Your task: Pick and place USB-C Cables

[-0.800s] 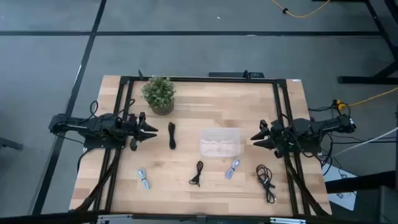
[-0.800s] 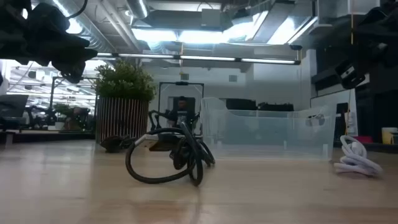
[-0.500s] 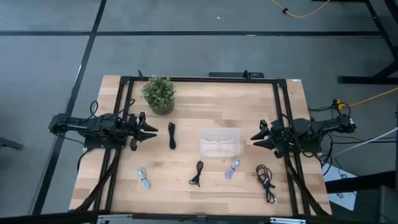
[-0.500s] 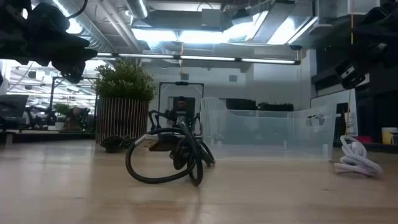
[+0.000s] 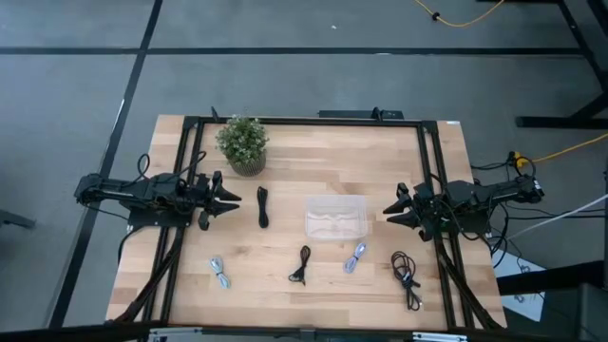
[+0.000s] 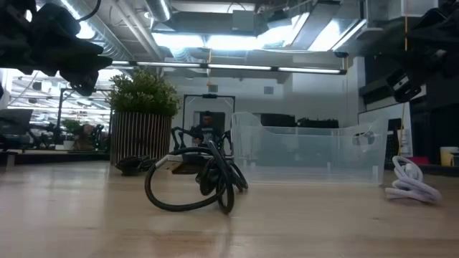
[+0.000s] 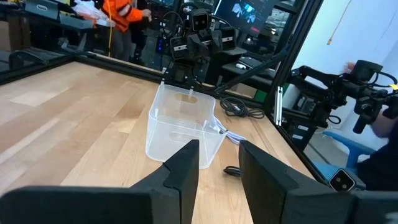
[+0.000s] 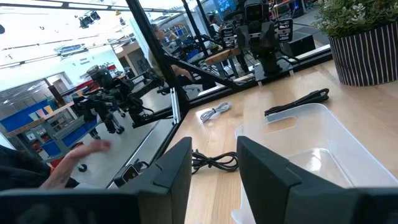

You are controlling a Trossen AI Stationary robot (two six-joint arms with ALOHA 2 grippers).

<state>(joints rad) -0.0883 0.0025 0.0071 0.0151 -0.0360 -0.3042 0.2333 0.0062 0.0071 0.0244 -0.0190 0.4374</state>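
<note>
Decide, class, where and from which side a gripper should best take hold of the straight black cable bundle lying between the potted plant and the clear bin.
Grip the black cable bundle at its middle, coming straight down from above, fingers closing across its narrow width. It lies flat on the table as a slim straight strip, clear of the potted plant and clear bin. The left gripper probably suits: it is nearest and open.

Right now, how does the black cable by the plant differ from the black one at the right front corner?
The black cable by the plant is a tight, straight bundle; the right front black cable sprawls in loose loops. The bundled one lies between the left gripper and the clear bin; the loose one lies near the table's front edge, below the right gripper. Both lie flat on the wood, outside the bin, untouched.
</note>
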